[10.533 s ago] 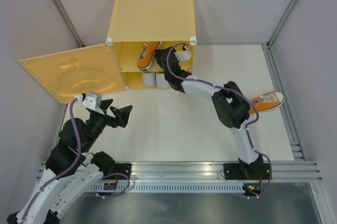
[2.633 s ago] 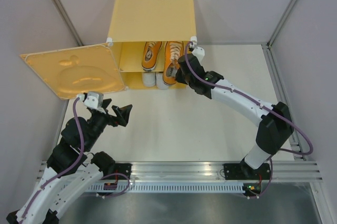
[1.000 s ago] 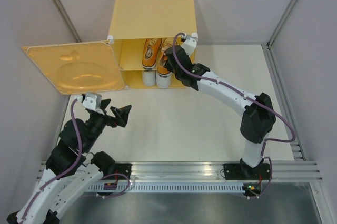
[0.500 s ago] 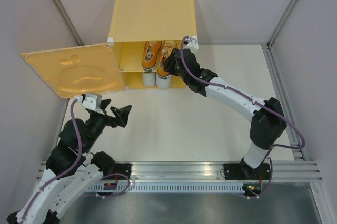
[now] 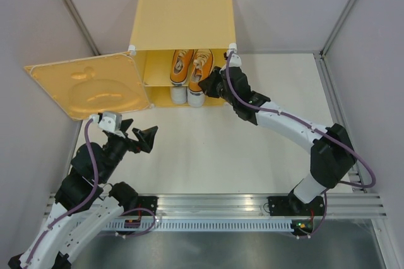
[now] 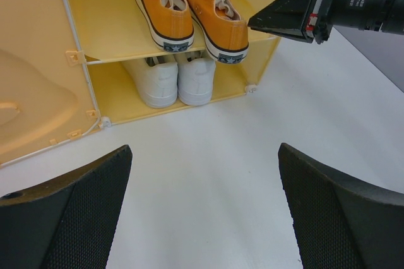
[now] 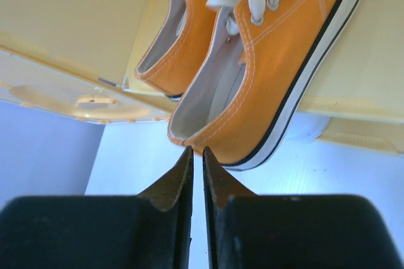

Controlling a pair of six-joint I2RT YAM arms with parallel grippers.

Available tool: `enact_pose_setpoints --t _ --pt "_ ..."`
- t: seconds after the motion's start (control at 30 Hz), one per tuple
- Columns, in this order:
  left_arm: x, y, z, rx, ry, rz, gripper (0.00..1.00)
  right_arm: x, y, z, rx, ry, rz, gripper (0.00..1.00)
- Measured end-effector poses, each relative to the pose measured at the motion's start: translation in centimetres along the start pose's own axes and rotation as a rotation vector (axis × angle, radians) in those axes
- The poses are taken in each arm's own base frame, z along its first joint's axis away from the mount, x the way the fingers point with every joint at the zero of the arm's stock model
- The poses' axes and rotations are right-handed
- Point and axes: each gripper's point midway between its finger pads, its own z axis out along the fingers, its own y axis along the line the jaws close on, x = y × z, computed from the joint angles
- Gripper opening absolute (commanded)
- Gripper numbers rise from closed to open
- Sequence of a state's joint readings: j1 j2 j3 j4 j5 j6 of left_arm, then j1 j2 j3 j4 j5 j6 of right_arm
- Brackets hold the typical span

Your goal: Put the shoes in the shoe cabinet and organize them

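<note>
The shoe cabinet (image 5: 183, 16) — a yellow-orange panel cube with white corner connectors — stands with its embossed door (image 5: 88, 89) swung wide open to the left. The orange sneakers (image 6: 165, 10) sit side by side on the inner shelf (image 6: 113, 35), heels at the front edge and white laces deeper in. The white pair (image 6: 177, 79) sits directly beneath them in the lower compartment — also side by side.

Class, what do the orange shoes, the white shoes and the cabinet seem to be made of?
The orange shoes look like matte canvas: the seams show rows of stitching. The white shoes look smooth, perhaps leather or a synthetic, unclear which. The cabinet seems to be thin plastic panelling: its door is moulded in relief.
</note>
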State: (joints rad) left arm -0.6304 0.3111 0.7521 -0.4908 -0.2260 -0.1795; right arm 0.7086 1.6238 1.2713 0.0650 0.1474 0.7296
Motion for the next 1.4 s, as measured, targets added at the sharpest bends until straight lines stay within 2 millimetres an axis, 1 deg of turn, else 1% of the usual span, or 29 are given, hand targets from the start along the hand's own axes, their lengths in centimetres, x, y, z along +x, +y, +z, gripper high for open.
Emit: enact_pose_setpoints --t 0.03,0.07,0.13,0.23,0.3,0.37,0.47,0.6,0.67,0.7,0.73,0.8,0.9,0.97,1.17,1.4 --pt "0.0 0.0 0.0 0.0 0.0 0.0 1.0 0.3 0.1 -0.3 -0.016 0.008 0.001 0.11" --pt "0.0 0.0 0.0 0.0 0.0 0.0 1.0 0.6 0.3 -0.5 -0.031 0.014 0.0 0.06" --pt "0.0 0.0 0.0 0.0 0.0 0.0 1.0 1.2 0.5 -1.0 -0.054 0.03 -0.005 0.03" --pt "0.0 0.0 0.0 0.0 0.0 0.0 1.0 2.4 1.7 -1.9 -0.094 0.044 -0.03 0.02" --pt "0.0 0.0 0.0 0.001 0.0 0.0 1.0 3.4 2.8 -2.5 -0.128 0.056 -0.045 0.02" --pt "0.0 0.0 0.0 0.001 0.0 0.0 1.0 4.3 3.6 -2.8 -0.153 0.066 -0.056 0.01" --pt "0.0 0.0 0.0 0.001 0.0 0.0 1.0 5.5 3.9 -3.0 -0.164 0.086 -0.066 0.01" --pt "0.0 0.0 0.0 0.001 0.0 0.0 1.0 6.3 2.9 -2.0 -0.137 0.091 -0.074 0.01" --pt "0.0 0.0 0.0 0.002 0.0 0.0 1.0 6.9 2.0 -1.3 -0.104 0.094 -0.08 0.01" --pt "0.0 0.0 0.0 0.002 0.0 0.0 1.0 7.3 1.2 -0.8 -0.075 0.096 -0.086 0.01" --pt "0.0 0.0 0.0 0.002 0.0 0.0 1.0 7.5 0.9 -0.6 -0.066 0.097 -0.089 0.01" --pt "0.0 0.0 0.0 0.003 0.0 0.0 1.0 8.1 -0.3 0.0 -0.019 0.103 -0.1 0.01" --pt "0.0 -0.1 0.0 0.005 0.001 0.0 1.0 8.4 -1.3 0.7 0.028 0.097 -0.109 0.01" --pt "0.0 -0.2 0.0 0.011 0.002 0.0 1.0 8.1 -1.8 1.2 0.053 0.084 -0.11 0.01" --pt "0.1 -0.3 0.0 0.019 0.003 0.0 1.0 6.4 -2.2 2.0 0.08 0.045 -0.099 0.01" --pt "0.1 -0.4 0.0 0.02 0.004 0.0 1.0 6.1 -2.3 2.6 0.087 0.046 -0.094 0.01"
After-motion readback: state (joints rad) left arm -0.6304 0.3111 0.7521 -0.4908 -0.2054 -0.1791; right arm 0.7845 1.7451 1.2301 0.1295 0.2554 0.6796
